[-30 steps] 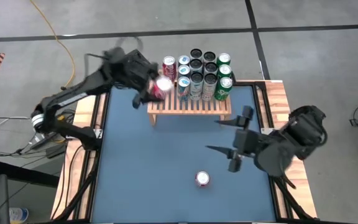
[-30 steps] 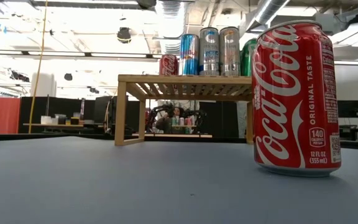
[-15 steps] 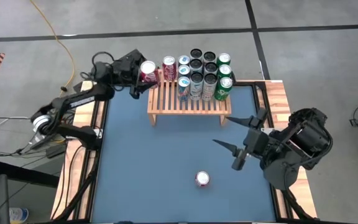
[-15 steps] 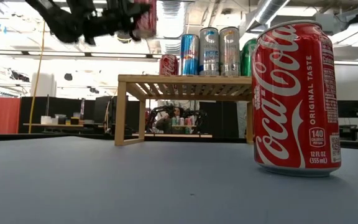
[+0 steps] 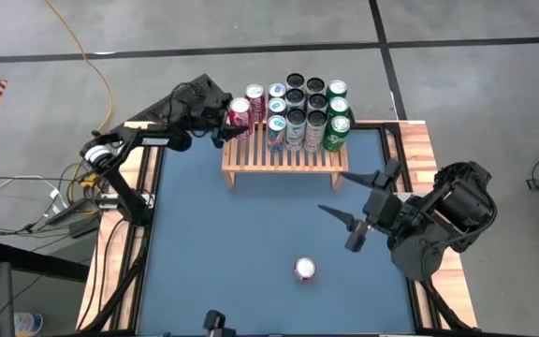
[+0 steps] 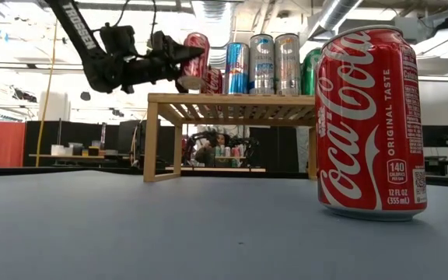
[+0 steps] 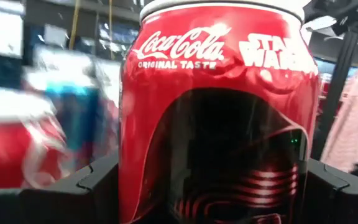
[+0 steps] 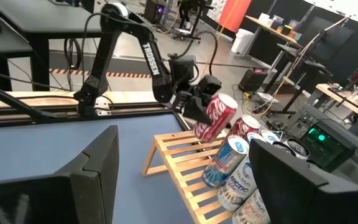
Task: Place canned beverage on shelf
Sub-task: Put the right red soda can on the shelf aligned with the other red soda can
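Left gripper point(image 5: 225, 116): fingers closed around a red cola can with a dark printed figure point(image 5: 240, 111); the can fills the span between the jaws in the left wrist view point(image 7: 219, 112).
Held can: tilted, raised above the slats, at the left rear corner of the shelf.
Shelf: low light-wood rack with slatted top and short legs point(image 5: 284, 159); it lies directly ahead of and below the left gripper, at the table's far edge.
Cans on shelf: a cluster of upright red, blue, silver, black and green cans point(image 5: 299, 114) just beyond the held can, filling the rear of the slats.
Right gripper point(image 5: 356, 208): fingers spread wide, nothing between them; it hangs over the blue table top point(image 5: 204, 243), well apart from the shelf.
Spare can: upright red cola can point(image 5: 305, 270) on the table, near the right gripper, on the side away from the shelf.
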Controlling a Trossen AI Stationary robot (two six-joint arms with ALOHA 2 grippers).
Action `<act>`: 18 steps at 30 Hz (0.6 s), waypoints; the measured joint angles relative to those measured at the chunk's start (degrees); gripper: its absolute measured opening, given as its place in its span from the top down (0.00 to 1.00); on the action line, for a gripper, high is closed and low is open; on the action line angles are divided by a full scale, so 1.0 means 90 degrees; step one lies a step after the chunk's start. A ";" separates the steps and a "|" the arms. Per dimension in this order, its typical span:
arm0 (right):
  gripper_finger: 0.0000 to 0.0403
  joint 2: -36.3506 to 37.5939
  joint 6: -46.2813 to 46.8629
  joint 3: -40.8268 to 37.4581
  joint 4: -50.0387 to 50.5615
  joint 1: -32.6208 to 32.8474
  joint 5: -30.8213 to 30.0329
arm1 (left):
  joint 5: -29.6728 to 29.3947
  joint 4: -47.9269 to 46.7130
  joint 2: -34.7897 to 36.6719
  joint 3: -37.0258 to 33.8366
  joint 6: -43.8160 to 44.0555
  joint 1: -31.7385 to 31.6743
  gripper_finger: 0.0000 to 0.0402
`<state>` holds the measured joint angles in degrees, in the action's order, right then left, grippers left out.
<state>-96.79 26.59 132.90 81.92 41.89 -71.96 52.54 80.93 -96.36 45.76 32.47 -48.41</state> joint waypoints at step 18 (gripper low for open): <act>0.29 -0.0005 0.0046 -0.0002 0.0005 0.0000 0.0000 | -0.0237 0.0553 -0.0444 -0.0466 -0.0467 0.0249 0.26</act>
<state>-96.84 27.00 132.88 81.96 41.89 -71.96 50.41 85.91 -100.36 41.56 28.26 -46.17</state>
